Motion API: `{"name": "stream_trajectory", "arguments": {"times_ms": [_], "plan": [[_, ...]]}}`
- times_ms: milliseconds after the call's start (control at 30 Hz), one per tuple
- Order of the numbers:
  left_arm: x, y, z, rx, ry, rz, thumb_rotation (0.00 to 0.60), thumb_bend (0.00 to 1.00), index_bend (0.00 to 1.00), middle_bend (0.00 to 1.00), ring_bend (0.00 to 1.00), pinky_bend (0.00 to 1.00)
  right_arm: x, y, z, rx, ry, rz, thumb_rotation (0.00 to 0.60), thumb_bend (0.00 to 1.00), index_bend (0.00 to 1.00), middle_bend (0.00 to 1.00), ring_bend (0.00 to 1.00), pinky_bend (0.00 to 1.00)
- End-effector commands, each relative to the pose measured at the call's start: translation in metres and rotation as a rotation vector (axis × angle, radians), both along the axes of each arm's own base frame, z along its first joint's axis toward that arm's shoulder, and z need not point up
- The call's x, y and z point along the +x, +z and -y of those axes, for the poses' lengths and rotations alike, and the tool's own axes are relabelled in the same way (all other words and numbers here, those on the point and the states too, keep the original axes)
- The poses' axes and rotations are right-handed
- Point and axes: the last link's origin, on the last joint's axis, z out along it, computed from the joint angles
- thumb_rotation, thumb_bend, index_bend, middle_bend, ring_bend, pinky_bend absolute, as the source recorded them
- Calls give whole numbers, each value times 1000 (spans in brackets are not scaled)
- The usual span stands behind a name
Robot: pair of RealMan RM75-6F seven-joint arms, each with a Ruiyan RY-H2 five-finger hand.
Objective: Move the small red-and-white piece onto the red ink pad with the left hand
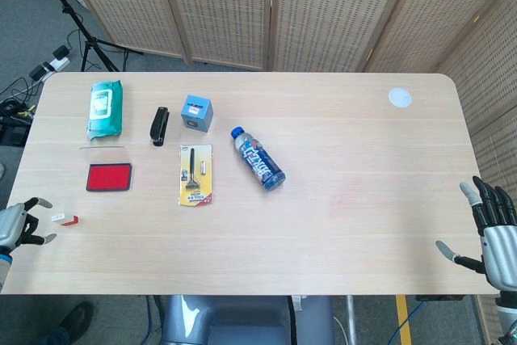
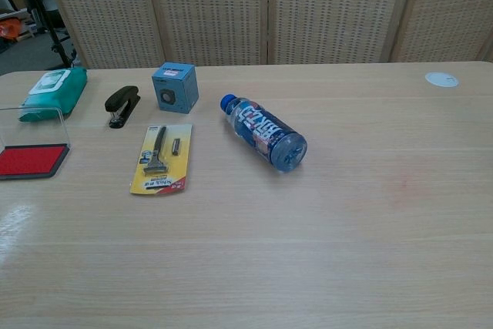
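Observation:
The small red-and-white piece (image 1: 65, 219) lies on the table near its front left corner. Behind it sits the red ink pad (image 1: 109, 177), with its clear lid standing open at the back; the pad (image 2: 29, 160) also shows at the left edge of the chest view. My left hand (image 1: 18, 226) hovers at the table's left edge, just left of the piece, fingers spread and holding nothing. My right hand (image 1: 493, 228) is at the table's front right corner, fingers apart and empty. Neither hand shows in the chest view.
A teal wipes pack (image 1: 105, 108), a black stapler (image 1: 159, 125), a blue box (image 1: 196, 112), a yellow razor card (image 1: 195, 174) and a lying blue bottle (image 1: 258, 158) spread across the table's left half. A white disc (image 1: 399, 98) sits far right.

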Motion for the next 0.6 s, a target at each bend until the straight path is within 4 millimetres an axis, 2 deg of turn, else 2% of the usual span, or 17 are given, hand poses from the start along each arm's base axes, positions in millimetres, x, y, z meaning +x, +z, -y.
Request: {"name": "stream_trajectory", "arguments": {"times_ms": [33, 200, 433, 600], "plan": [[-3, -2, -7, 0, 14, 2, 600, 191, 406, 986, 1000, 920, 0, 0, 0, 1, -1, 3, 600, 0, 0, 0, 0, 0], [-6, -2, -11, 7, 33, 5, 600, 255, 415, 986, 1000, 920, 0, 0, 1, 10, -1, 7, 600, 0, 0, 0, 0, 0], [-6, -6, -17, -20, 39, 2, 600, 263, 458, 986, 1000, 920, -1, 0, 1, 13, -2, 11, 600, 0, 0, 0, 0, 0], [-9, -9, -22, -41, 58, -12, 600, 307, 472, 986, 1000, 920, -1, -1, 2, 22, -3, 11, 600, 0, 0, 0, 0, 0]]}}
